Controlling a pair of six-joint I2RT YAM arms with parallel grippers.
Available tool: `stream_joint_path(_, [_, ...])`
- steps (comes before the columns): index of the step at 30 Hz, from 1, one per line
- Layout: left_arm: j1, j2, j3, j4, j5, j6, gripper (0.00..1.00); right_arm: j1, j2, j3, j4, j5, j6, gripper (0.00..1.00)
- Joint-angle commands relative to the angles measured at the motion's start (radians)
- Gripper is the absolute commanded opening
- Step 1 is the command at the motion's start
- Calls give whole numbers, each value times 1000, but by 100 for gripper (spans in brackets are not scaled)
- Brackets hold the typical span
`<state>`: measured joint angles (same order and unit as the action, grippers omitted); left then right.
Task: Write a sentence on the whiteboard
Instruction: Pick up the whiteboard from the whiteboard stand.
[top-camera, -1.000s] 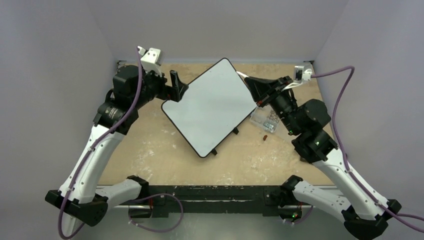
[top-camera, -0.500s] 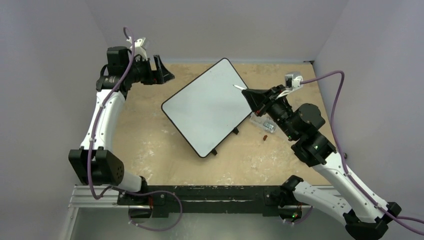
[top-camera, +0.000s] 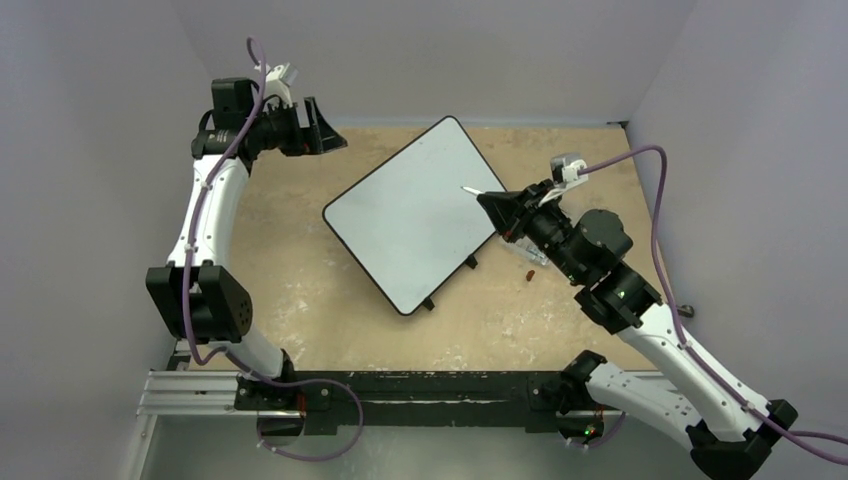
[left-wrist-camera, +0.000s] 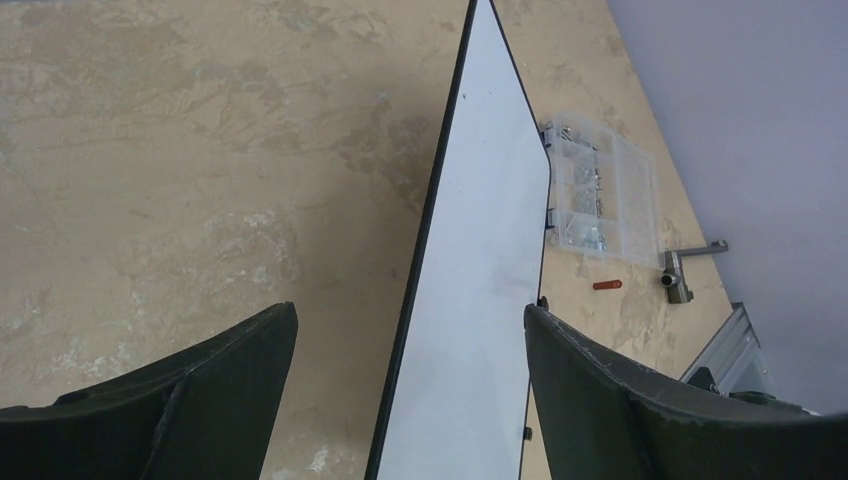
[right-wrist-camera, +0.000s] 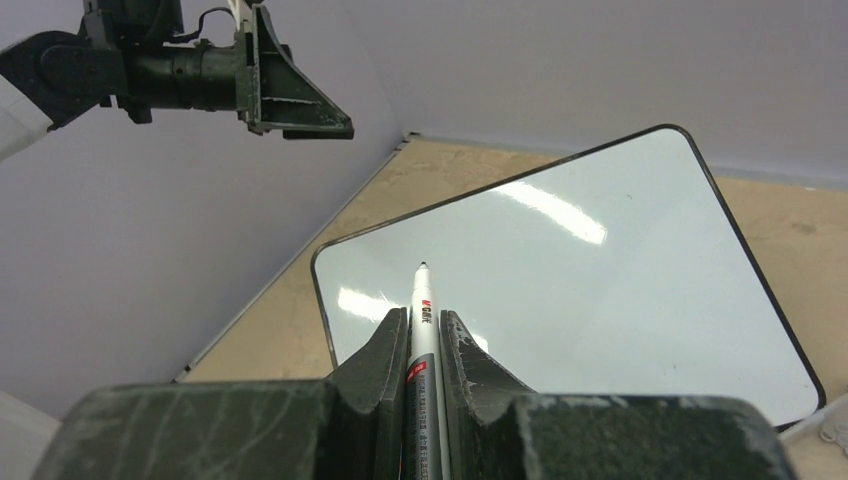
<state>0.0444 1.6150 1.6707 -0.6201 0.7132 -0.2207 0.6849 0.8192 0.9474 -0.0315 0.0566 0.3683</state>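
The right jaws clamp a marker (right-wrist-camera: 424, 340), its dark tip pointing over the whiteboard (top-camera: 410, 225); whether the tip touches the surface I cannot tell. The left jaws gape wide and empty, raised over the bench's (top-camera: 300, 280) far left corner, well apart from the board. The board lies diagonally mid-bench, with a clear box (left-wrist-camera: 600, 195) just beside its right edge.

We recorded soft, even light and faint shadows; two glare streaks lay on the whiteboard (right-wrist-camera: 640, 300) toward 12 and 9 o'clock.
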Motion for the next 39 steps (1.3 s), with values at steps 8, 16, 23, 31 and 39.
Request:
stream_joint_path(8, [26,98,31,12,135,20,80,0,-41,-41,21,-8,-21,0])
stream_joint_path(16, [26,205,73,-31,194,25,76,0,-45,-66,49,-59,-14,0])
stream_joint_path(23, [18,270,102,-55,275,21,73,0,-45,-74,54,-80,-6,0])
stream_joint_path(31, [-12,310,115,-72,296,18,70,1,-36,-73,59,-98,2,0])
stream_joint_path(39, [-35,346,97,-95,380,4,67,-1,-41,-74,54,-109,13,0])
